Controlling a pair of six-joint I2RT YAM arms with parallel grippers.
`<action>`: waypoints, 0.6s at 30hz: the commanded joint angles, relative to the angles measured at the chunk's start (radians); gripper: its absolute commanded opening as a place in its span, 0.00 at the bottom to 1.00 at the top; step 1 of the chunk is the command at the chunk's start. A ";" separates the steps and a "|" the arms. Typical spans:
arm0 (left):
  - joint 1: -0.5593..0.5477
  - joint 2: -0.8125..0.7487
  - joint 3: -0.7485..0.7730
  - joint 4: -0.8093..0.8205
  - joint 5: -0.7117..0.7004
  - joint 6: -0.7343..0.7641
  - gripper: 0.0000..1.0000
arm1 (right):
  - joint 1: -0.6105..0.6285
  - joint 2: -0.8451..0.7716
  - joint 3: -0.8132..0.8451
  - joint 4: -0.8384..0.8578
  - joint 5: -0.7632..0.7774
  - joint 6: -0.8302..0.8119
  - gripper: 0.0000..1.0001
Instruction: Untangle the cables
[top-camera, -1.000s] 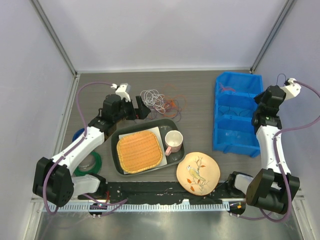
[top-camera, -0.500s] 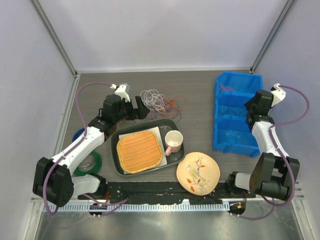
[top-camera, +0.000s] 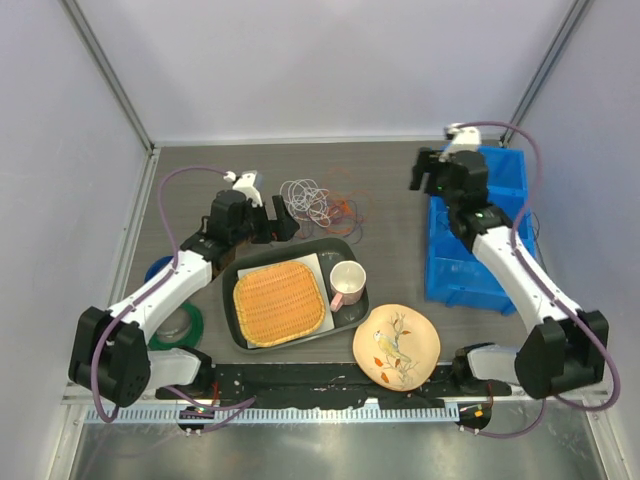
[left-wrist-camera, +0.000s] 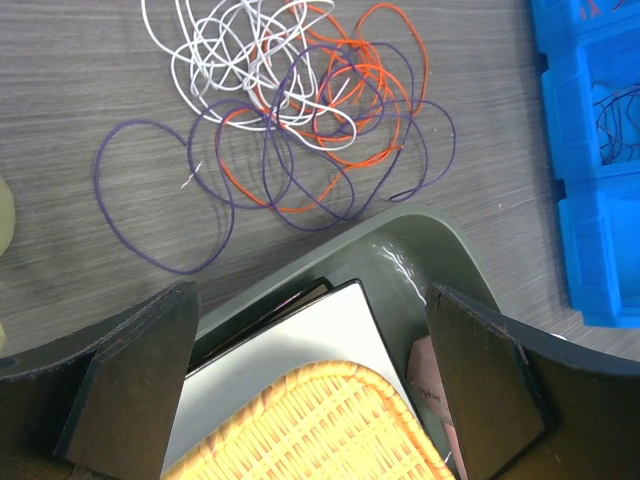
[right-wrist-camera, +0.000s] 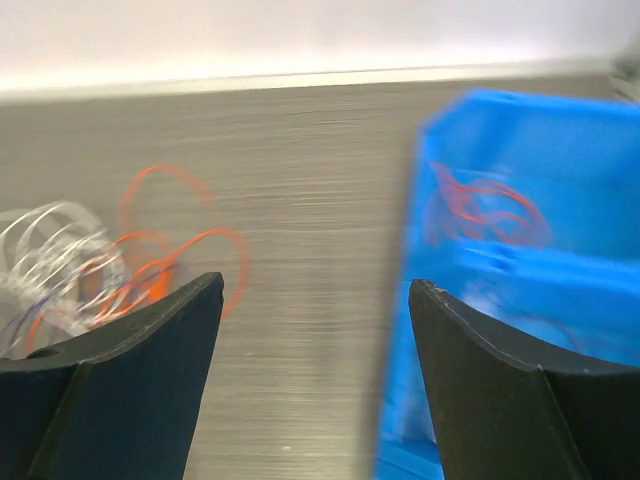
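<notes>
Table (top-camera: 395, 215): cables (left-wrist-camera: 290, 130) in one knot.
Bin (top-camera: 442, 282): maybe one red strand (right-wrist-camera: 485, 210), blurred.
Left claw (left-wrist-camera: 308, 300): spread, empty.
Right claw (right-wrist-camera: 315, 288): spread, empty.

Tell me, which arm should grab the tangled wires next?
Probably right. The left gripper, open, sits right beside the cables. The right gripper, also open, is swinging over from the blue bin.
</notes>
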 joint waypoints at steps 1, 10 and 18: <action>0.002 0.003 0.042 -0.018 -0.019 -0.001 1.00 | 0.158 0.150 0.102 0.033 -0.238 -0.179 0.81; 0.001 0.001 0.042 -0.018 -0.021 0.002 1.00 | 0.270 0.696 0.514 -0.084 -0.284 -0.250 0.80; 0.001 0.023 0.054 -0.024 -0.019 0.004 1.00 | 0.273 1.118 1.085 -0.239 0.018 -0.150 0.79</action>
